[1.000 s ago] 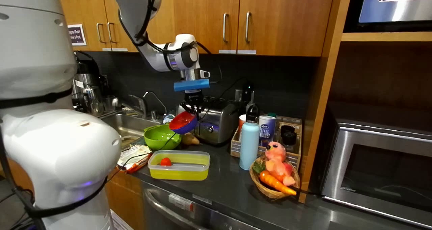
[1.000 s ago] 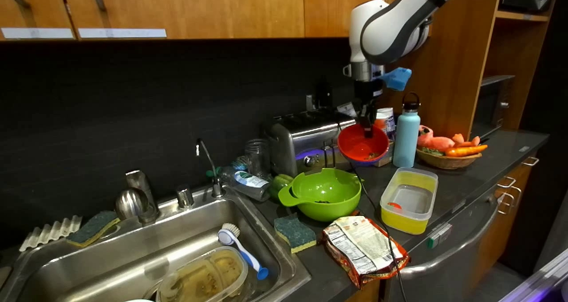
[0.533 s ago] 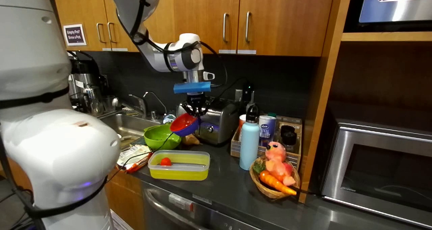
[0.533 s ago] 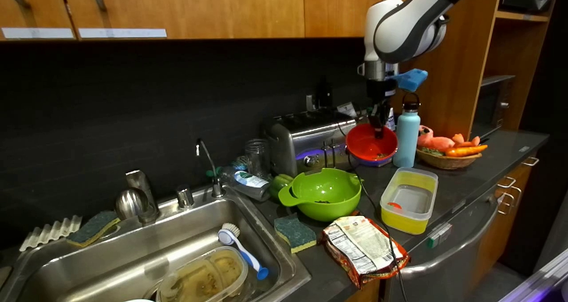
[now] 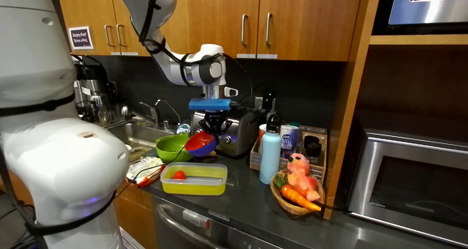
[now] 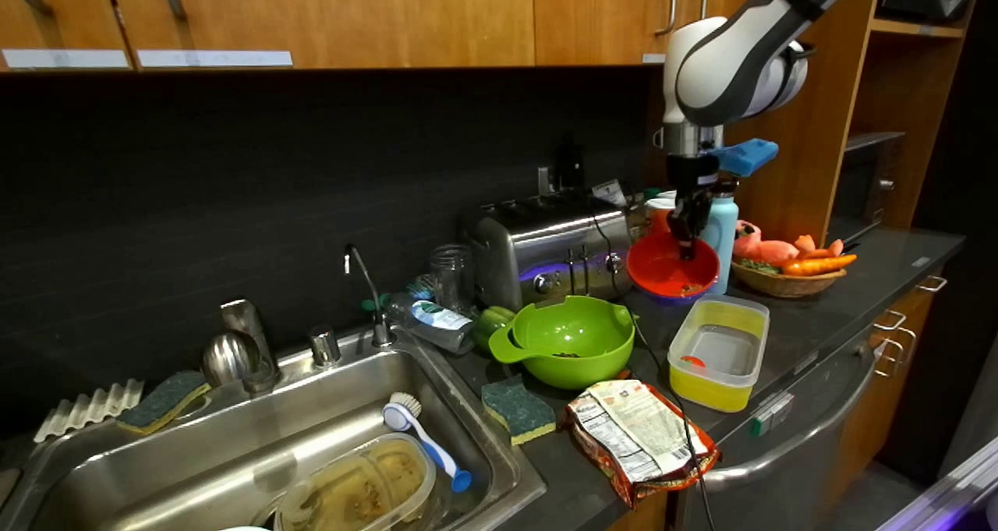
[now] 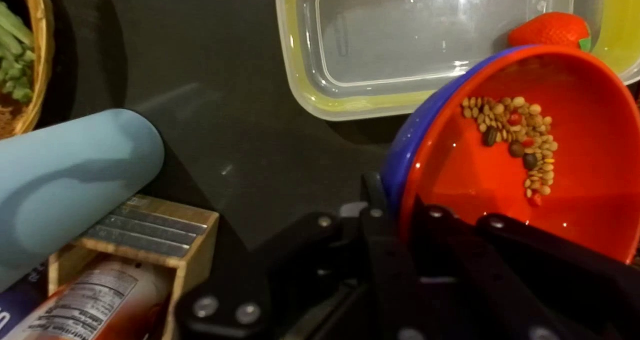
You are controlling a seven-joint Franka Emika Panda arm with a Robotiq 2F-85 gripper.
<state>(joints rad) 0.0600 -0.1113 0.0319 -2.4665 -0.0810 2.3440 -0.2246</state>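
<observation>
I see the gripper [image 7: 400, 215] pinching a bowl [image 7: 480, 165] by its rim, one finger inside, one outside — it's red inside, blue outside, tilted over the counter [image 5: 252, 201]. Small beans [image 7: 537, 125] bunched in it. Yellow tub [image 7: 295, 83] on the counter nearby, strawberry [image 7: 550, 29] at one end. Green bowl [image 6: 577, 367] sits between the sink [image 6: 195, 469] and the held one, toaster [image 6: 561, 258] at the back. Light blue bottle [image 5: 270, 157] upright by a box [image 7: 147, 225] — canister [image 5: 289, 137] in that.

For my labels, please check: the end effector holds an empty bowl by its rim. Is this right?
Only "empty" is wrong: the wrist view shows small seeds or beans inside the bowl, which the end effector holds by its rim.
</observation>
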